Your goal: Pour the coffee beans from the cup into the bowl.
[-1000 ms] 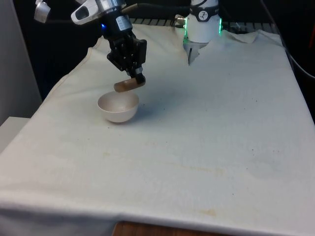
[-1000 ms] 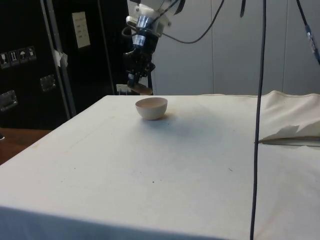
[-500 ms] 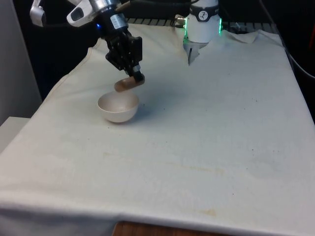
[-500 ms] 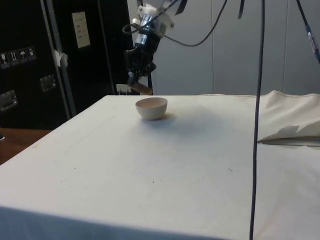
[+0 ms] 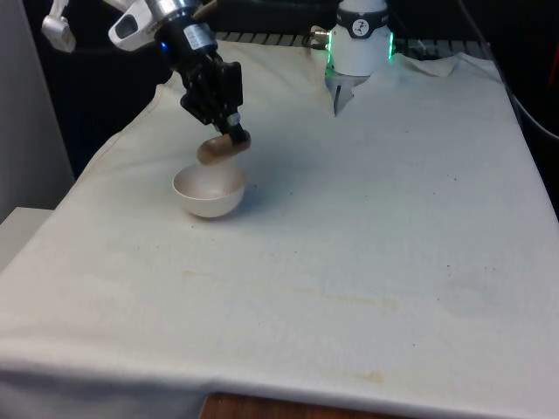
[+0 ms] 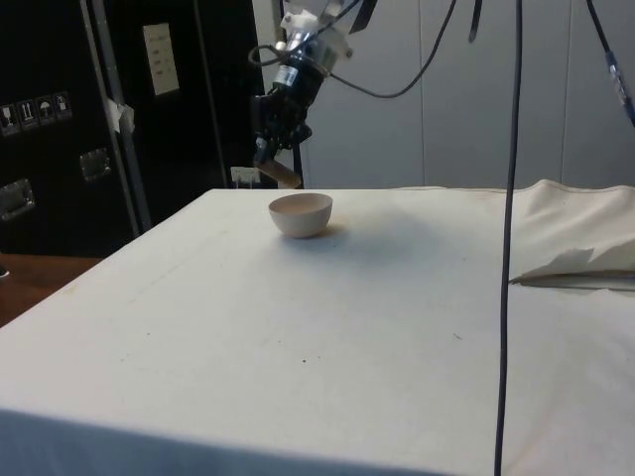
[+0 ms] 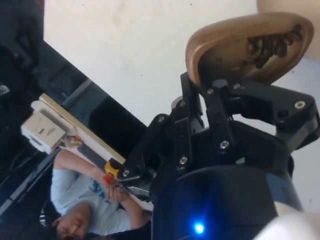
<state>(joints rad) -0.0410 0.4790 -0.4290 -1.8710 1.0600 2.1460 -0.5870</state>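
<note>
A pale bowl [image 5: 209, 189] [image 6: 301, 213] stands on the white cloth at the front view's left. Just above its far rim hangs a small brown cup [image 5: 222, 148] [image 6: 283, 175], tipped far over on its side towards the bowl. My gripper [image 5: 232, 133] [image 6: 268, 159] is shut on the cup's rim. In the wrist view the cup [image 7: 240, 50] shows its inside, with dark coffee beans [image 7: 270, 45] lying against the lower wall near the lip. A sliver of the bowl [image 7: 295, 6] shows beyond the cup. The bowl's inside looks bare.
The table edge runs close by the bowl on the front view's left, with a drop beyond it. A folded ridge of cloth [image 6: 580, 263] lies at the side view's right. A person in a light shirt [image 7: 85, 200] sits beyond the table edge.
The arm has swung towards the front view's left and the cup has tipped further over the bowl. The bowl has stayed put.
</note>
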